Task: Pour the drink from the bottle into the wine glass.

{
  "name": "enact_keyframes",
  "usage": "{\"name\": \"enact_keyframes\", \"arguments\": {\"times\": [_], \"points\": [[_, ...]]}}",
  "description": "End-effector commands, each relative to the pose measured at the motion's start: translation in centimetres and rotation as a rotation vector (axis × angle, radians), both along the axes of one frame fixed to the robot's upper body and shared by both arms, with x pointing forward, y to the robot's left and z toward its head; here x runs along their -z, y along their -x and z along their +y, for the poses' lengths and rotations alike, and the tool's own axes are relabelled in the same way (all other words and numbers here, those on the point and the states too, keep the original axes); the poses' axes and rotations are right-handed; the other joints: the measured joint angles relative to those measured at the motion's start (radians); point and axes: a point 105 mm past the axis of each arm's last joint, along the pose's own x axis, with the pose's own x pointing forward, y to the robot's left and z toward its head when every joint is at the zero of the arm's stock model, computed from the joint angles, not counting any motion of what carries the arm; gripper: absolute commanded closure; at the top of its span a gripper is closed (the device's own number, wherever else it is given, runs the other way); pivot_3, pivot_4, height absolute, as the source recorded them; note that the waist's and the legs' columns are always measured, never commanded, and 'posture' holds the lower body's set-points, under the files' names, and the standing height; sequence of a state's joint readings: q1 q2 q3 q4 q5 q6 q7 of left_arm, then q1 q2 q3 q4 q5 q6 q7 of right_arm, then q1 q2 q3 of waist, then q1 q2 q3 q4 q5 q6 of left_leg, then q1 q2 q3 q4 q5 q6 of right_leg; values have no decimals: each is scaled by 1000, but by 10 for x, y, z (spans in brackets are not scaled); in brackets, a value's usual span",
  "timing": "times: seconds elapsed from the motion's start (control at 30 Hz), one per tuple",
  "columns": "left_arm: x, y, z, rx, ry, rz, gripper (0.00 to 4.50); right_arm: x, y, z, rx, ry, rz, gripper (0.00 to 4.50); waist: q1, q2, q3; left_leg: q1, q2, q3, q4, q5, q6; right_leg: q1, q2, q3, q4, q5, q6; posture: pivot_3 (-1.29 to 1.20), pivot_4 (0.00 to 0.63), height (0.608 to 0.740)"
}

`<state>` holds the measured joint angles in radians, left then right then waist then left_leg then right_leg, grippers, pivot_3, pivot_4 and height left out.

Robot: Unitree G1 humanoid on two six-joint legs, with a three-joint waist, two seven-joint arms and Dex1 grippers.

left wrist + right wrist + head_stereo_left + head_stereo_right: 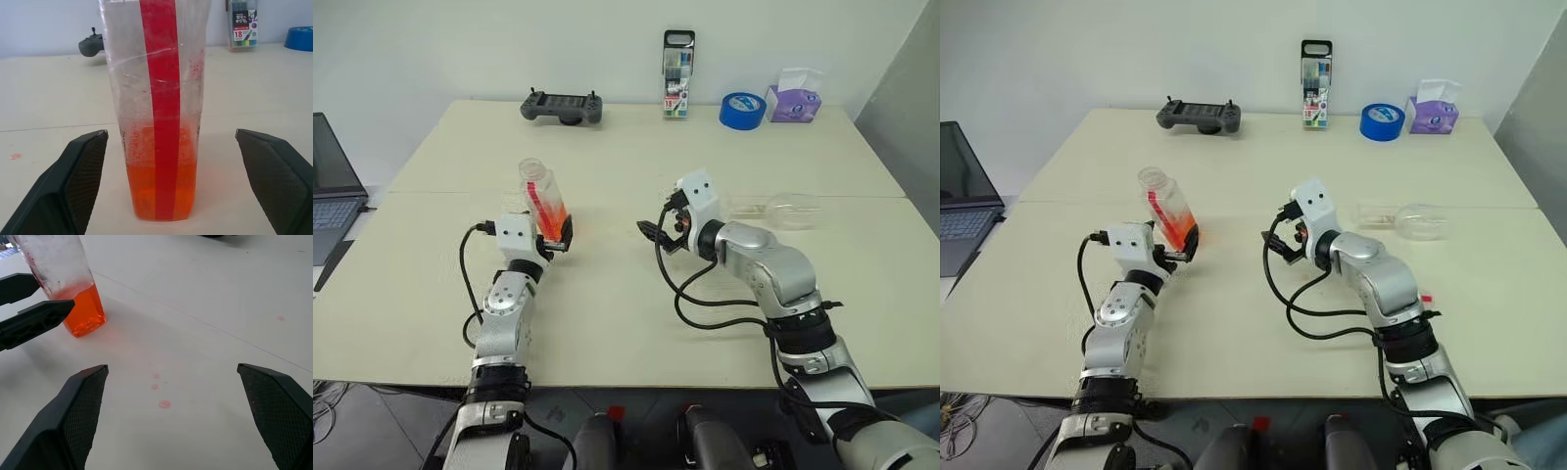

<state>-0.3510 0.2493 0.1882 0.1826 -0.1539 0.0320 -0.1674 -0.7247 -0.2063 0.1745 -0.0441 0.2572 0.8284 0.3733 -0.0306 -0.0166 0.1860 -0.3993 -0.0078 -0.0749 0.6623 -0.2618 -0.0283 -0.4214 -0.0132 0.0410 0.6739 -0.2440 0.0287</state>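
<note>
The clear bottle [543,204] with a red label strip stands uncapped on the table. The orange-red drink [142,191] fills its lower part. My left gripper [169,132] is open around the bottle's base, with a gap showing between each finger and the bottle. The same bottle [73,289] and left fingers [34,318] show in the right wrist view. My right gripper [656,232] hovers open and empty to the right of the bottle. The wine glass [788,210] lies on its side further right, beyond my right arm. A few pink drops [164,404] dot the table between the grippers.
A laptop [333,196] sits at the left edge. Along the back stand a black controller [562,106], a marker pack [677,74], a blue tape roll [742,110] and a tissue box [795,98]. A seam [607,193] crosses the tabletop.
</note>
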Motion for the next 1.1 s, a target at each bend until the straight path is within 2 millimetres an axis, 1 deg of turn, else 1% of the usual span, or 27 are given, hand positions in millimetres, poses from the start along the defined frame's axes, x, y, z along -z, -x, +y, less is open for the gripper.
{"name": "enact_keyframes", "arguments": {"times": [0.03, 0.07, 0.1, 0.13, 0.2, 0.23, 0.3, 0.37, 0.4, 0.47, 0.53, 0.63, 0.7, 0.77, 0.9, 1.0, 1.1], "points": [[-13, 17, 3, -15, -1, -35, 25, -17, 5, -15, 0, -57, -43, 0, 0, 0, 0, 0, 0, 0, 0, 0, 0, 0, 0, 0, 0, 0, 0, 0, 150, 740], [-9, 23, 1, -1, 18, -19, 25, -18, 8, -21, 1, -79, -38, 0, 0, 0, 0, 0, 0, 0, 0, 0, 0, 0, 0, 0, 0, 0, 0, 0, 150, 740], [-3, 34, -15, 87, 7, 6, 25, -19, 13, -32, 22, -153, -13, 0, 0, 0, 0, 0, 0, 0, 0, 0, 0, 0, 0, 0, -1, 0, 0, 0, 150, 740], [3, 45, -37, 215, -17, 31, 25, -20, 17, -46, 57, -244, 18, 0, 1, 0, 0, -1, 0, 0, -1, 0, 0, 1, 0, 0, -2, 0, 0, 0, 150, 740], [11, 62, -64, 383, -55, 64, 25, -18, 24, -62, 106, -352, 60, 0, 4, 0, 0, -1, 0, 0, -1, 0, 0, 1, -1, 0, -3, 0, 0, 0, 150, 740], [12, 70, -80, 474, -62, 74, 25, -16, 26, -74, 167, -445, 96, 0, 4, 0, 0, -1, -1, 0, -1, 0, 0, 2, -1, 1, -4, 0, 0, 0, 150, 740], [9, 80, -108, 626, -68, 81, 25, -11, 32, -102, 312, -688, 161, 0, 5, 0, 0, -1, -1, 0, 0, 0, 0, 2, -1, 1, -3, 0, 0, 0, 150, 740], [7, 84, -123, 707, -69, 91, 25, -3, 36, -117, 406, -841, 222, 0, 3, 0, 0, 0, -1, 0, 0, 0, 0, 3, 1, 1, -1, -1, -1, 0, 150, 740], [6, 85, -127, 732, -65, 100, 25, 1, 38, -120, 433, -879, 246, 0, 2, 0, 0, 1, 0, 1, 0, 0, 0, 3, 5, 1, -1, -1, -1, 0, 150, 740], [2, 84, -139, 794, -51, 108, 25, 13, 31, -130, 527, -978, 304, 0, -1, 1, 0, 1, 0, 2, 0, 0, 0, 3, 7, 2, 0, -1, -1, 0, 150, 740], [-1, 82, -145, 820, -47, 106, 25, 18, 24, -135, 579, -1040, 337, 0, -5, 1, 0, 1, 1, 4, 0, 0, 0, 2, 8, 2, 0, -1, -1, 0, 150, 740], [-10, 74, -146, 816, -48, 88, 25, 28, 6, -143, 654, -1173, 407, 0, -11, 1, 0, 2, 1, 7, -1, 0, 1, 1, 9, 3, 2, -1, -1, 0, 150, 740], [-10, 68, -142, 796, -52, 88, 25, 30, -3, -143, 657, -1246, 437, 0, -11, 1, 0, 2, 1, 7, -1, 0, 1, 1, 10, 3, 2, -1, -1, 0, 150, 740], [-8, 64, -137, 772, -61, 90, 25, 26, -11, -138, 624, -1299, 445, 0, -11, 1, 0, 2, 2, 7, -2, 0, 1, 1, 10, 3, 2, -1, -2, 0, 150, 740], [-8, 62, -134, 749, -63, 87, 25, 25, -24, -137, 634, -1341, 464, 0, -11, 1, 0, 1, 2, 7, -2, 0, 1, 1, 10, 3, 2, -1, -2, 0, 150, 740], [-9, 62, -132, 731, -67, 82, 25, 35, -36, -144, 705, -1377, 497, 0, -10, 1, 0, 1, 2, 7, -1, 0, 1, 1, 10, 3, 1, -1, -2, 0, 150, 740], [-9, 61, -131, 717, -70, 80, 25, 43, -43, -151, 709, -1443, 517, 0, -9, 1, 0, 1, 2, 7, -1, 0, 1, 1, 10, 3, 1, -1, -2, 0, 150, 740]]}}
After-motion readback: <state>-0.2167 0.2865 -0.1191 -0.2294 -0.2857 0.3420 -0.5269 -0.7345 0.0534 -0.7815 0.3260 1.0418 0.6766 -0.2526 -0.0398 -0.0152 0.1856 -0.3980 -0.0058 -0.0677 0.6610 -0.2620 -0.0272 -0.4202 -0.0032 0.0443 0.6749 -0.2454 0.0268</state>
